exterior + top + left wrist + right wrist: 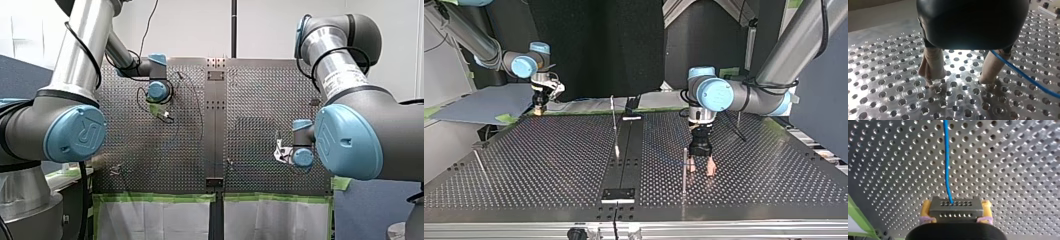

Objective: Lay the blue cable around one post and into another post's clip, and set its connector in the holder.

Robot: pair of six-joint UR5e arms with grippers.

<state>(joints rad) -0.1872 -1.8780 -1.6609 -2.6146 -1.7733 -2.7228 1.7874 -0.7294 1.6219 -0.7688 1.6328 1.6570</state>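
At the top view's left, my right gripper [540,105] is hanging near the far edge of the table [549,155], its yellow pads [926,208] clamping the grey connector [955,209]; the blue cable [946,165] is running out of that connector and away across the holes; so the connector is not yet sitting in a holder. Toward the middle, a thin post [614,125] is standing by the dark centre strip [628,150], with no cable around it that I can make out; a second post [684,170] is standing just beside my left gripper [701,169], whose beige pads [933,65] are spreading wide, tips down at the plate, gripping nothing; the cable is passing just outside one pad. I am judging the routing barely begun: wrap, clip and seating are all waiting. Bare plate is lying on both sides of the strip; that post and the far edge are looking like the tight spots.
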